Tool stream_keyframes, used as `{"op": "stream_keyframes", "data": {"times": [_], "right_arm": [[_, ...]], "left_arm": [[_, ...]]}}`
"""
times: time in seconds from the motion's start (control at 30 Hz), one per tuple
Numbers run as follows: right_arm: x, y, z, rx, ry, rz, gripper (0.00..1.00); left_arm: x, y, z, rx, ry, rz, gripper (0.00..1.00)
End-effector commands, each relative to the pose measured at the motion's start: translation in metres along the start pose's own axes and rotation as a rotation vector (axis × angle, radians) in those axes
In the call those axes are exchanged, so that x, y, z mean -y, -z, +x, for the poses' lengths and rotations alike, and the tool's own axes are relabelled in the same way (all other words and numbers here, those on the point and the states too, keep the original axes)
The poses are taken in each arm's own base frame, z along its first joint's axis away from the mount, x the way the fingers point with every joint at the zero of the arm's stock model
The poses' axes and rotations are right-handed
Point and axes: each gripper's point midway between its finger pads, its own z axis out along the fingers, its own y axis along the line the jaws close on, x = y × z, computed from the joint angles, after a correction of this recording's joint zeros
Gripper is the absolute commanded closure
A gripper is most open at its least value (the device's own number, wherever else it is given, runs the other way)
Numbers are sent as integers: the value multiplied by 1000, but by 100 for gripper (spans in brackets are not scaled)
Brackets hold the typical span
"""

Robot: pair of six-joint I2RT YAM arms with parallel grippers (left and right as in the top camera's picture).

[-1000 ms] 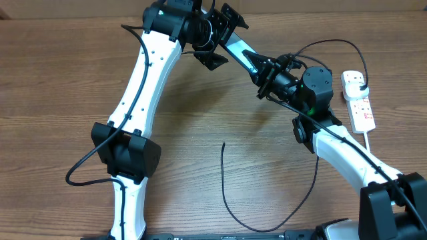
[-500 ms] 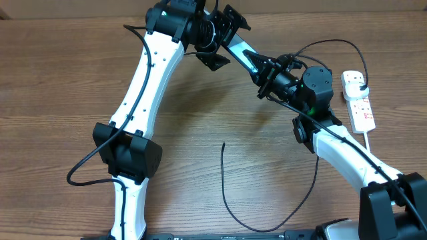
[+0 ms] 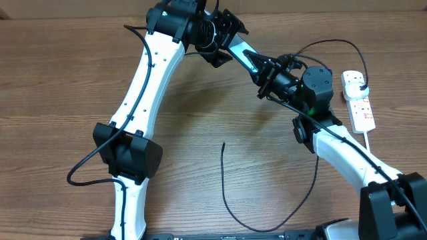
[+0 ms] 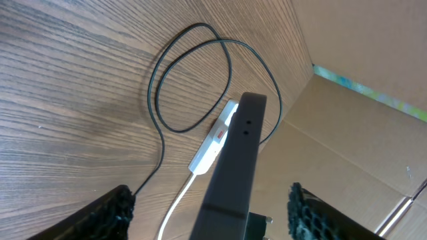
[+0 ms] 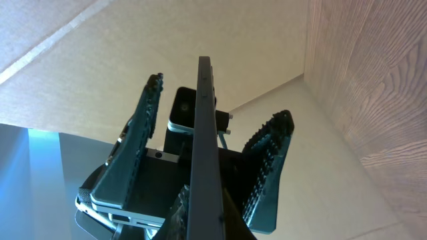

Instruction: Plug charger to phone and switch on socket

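1. A wood-grain table [image 3: 60,80] fills the overhead view. A plain cardboard wall [image 4: 360,133] rises just past the two grippers.
2. The left gripper [image 3: 227,40] is up against that wall with its fingers spread wide. They straddle the far end of the phone [image 3: 241,55] without pressing on it.
3. The phone hangs in the air between the two hands, tilted. One end lies between the left gripper's open fingers and the other in the right gripper [image 3: 265,77], which pinches it tightly.
4. The charger [image 3: 223,167] lies loose on the wood, on the robot's side of the right gripper and well apart from it. Its small tip points up toward the hands, and the cable sweeps in a wide curve under the right forearm.
5. To the right of the right gripper, beyond its wrist, the socket [image 3: 360,107] lies flat with a white plug [image 3: 360,81] seated at its far end.
6. Only the left wrist camera shows the cable coiled in two loops beside the socket, seen past the phone's dark edge.
7. Only the right wrist camera shows the phone dead edge-on, with the left gripper's ridged fingers [image 5: 143,127] standing clear on either side of it.
8. Compared with a second ago, the left gripper has crept slightly further over the phone's end. The right gripper, the charger and the socket have not moved.
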Motion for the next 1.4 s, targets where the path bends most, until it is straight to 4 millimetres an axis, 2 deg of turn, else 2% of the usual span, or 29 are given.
{"op": "stream_keyframes", "data": {"times": [0.0, 0.13, 0.87, 1.07, 1.23, 1.37], "right_arm": [[-13, -1, 14, -51, -29, -21, 96], [-13, -1, 14, -56, -72, -16, 96], [-15, -1, 13, -49, -107, -28, 96], [-15, -1, 14, -50, -107, -28, 96], [-15, -1, 14, -50, -107, -28, 96], [-15, -1, 14, -50, -107, -27, 96]], "left_arm": [[7, 4, 7, 0, -21, 14, 29], [6, 4, 4, 18, -20, 8, 37], [6, 4, 3, 22, -20, 8, 40], [5, 4, 1, 37, -20, 3, 50], [5, 3, 2, 37, -22, 1, 52], [5, 3, 3, 36, -23, 1, 60]]}}
